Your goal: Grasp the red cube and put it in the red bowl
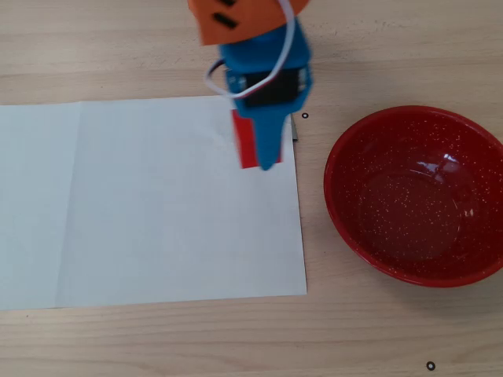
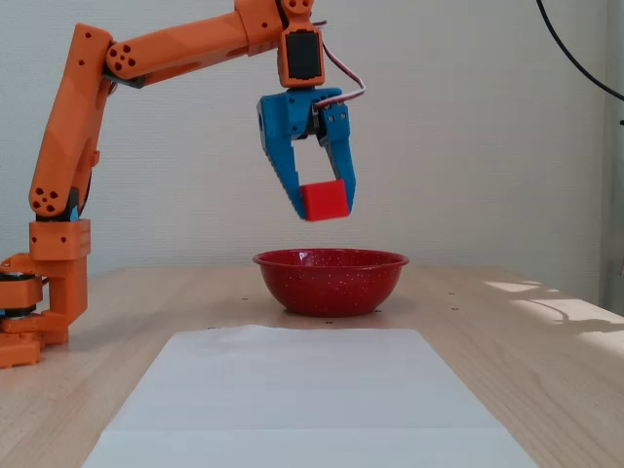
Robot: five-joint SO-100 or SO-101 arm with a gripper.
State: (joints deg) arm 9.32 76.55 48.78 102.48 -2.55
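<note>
1 red cube [image 2: 324,201] held in fingers [image 2: 343,174] | 1 red bowl [image 2: 331,282] | 1 paper sheet [image 1: 149,204]

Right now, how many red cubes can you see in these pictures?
1. The red cube is held in the hand, lifted in the air; in the overhead view it is above the paper's right edge, left of the red bowl. None seems hidden.

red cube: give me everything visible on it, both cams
The red cube is small, solid, bright red, with plain matte faces. It is clamped between the blue fingers of the end effector and held in the air, slightly tilted, well above the table. In the fixed view it appears above the red bowl; overhead, only a red sliver shows beside a finger, over the white paper's right edge, left of the bowl. Only the fingers touch it.
</note>
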